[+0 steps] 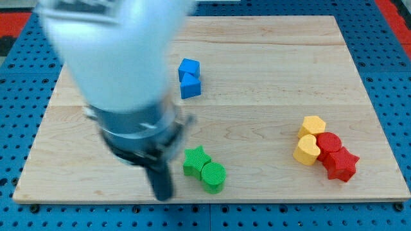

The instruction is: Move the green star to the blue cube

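Note:
The green star (195,160) lies near the view's bottom, just left of centre, touching a green cylinder (214,176) at its lower right. The blue cube (189,68) sits higher up near the board's middle top, with a blue triangular block (191,87) touching it just below. My tip (164,194) is on the board at the lower left of the green star, a short gap away from it. The blurred arm body hides the board's upper left.
At the view's right sit a yellow hexagon (313,126), a yellow heart (307,150), a red cylinder (329,143) and a red star (341,164), bunched together. The wooden board (270,70) ends close below my tip; blue pegboard surrounds it.

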Controlling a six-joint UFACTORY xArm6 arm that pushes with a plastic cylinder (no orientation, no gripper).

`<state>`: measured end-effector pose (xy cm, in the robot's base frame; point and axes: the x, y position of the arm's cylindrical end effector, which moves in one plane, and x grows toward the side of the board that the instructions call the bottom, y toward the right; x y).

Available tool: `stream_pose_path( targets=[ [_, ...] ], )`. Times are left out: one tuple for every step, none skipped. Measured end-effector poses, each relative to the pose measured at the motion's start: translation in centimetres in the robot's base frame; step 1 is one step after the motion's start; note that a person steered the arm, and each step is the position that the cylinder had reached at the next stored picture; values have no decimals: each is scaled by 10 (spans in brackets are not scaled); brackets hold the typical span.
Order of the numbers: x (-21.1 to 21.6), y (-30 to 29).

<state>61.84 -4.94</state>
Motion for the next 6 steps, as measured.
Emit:
stream_pose_path(
  targets=[
    [1, 6],
    [1, 6],
    [1, 67],
    [0, 159],
    [-2, 170],
    [0, 124]
  ],
)
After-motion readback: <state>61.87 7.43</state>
